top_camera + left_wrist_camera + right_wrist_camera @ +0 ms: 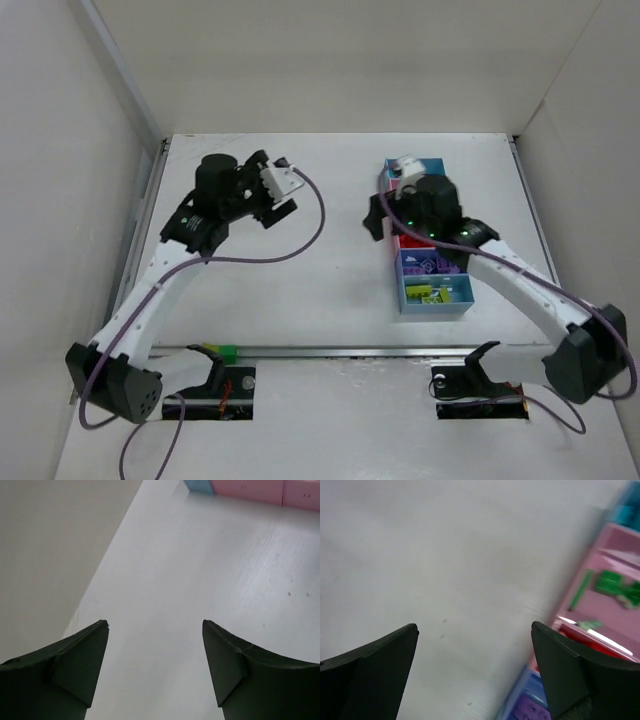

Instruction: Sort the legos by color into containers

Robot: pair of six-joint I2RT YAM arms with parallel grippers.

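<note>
The containers (463, 296) form one strip at the right of the table. In the top view I see yellow-green legos (432, 291) in the near light-blue bin, purple legos (424, 264) in the darker blue bin and red legos (405, 240) beyond them. My right arm covers the strip's middle. The right gripper (475, 627) is open and empty over bare table just left of the strip, beside green legos (615, 587) in a pink bin (600, 605). My left gripper (155, 625) is open and empty over bare table, far left of the containers (250, 490).
White walls enclose the table (330, 290) on the left, back and right. A metal rail (330, 350) runs along the near edge, with a small green and yellow piece (222, 352) by the left arm's base.
</note>
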